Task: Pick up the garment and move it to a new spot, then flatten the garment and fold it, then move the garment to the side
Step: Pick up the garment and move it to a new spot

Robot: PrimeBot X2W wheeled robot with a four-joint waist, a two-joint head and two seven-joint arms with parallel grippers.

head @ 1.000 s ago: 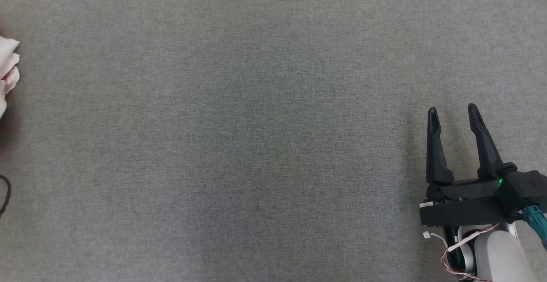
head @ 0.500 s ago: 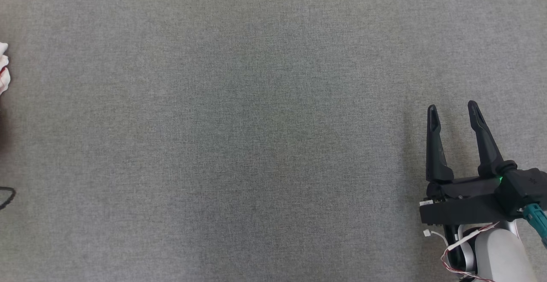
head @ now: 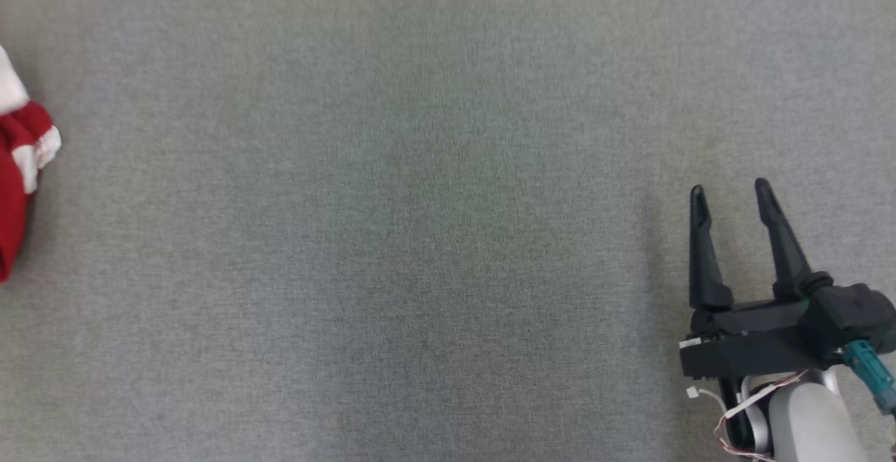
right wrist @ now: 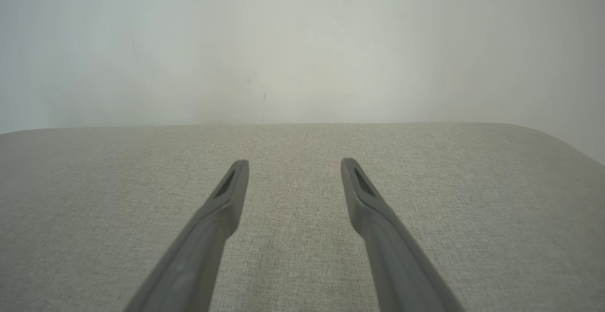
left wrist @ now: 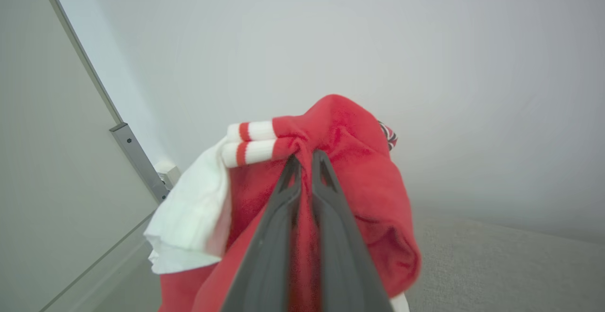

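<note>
Grey woven table cover (head: pixel 420 238) spread wide across the head view, seen again as a pale beige plane beneath the right wrist camera. Beyond its far edge, plain off-white wall (right wrist: pixel 302 42). Red-and-white garment (left wrist: pixel 359 160) bunched and draped over the left gripper (left wrist: pixel 306 157), pinched tight between the two dark fingers with hardly any gap at the tips. Red cloth on the near and right side, a white panel hanging to the left. Same garment (head: pixel 14 203) at the far left edge of the head view, cut off by the frame (whether touching the cover there, cannot tell). Well apart from it, at the lower right of the head view, right gripper (head: pixel 729 190) with fingers spread and nothing between them, tips pointing up the view, over the cover. Behind the garment in the left wrist view, slanted grey metal rail (left wrist: pixel 137 160) along a wall panel. Two white ribbed cuffs (left wrist: pixel 253 131) with red stripes, side by side, just left of the pinch point. Small teal connector (head: pixel 868 371) at the right wrist.
</note>
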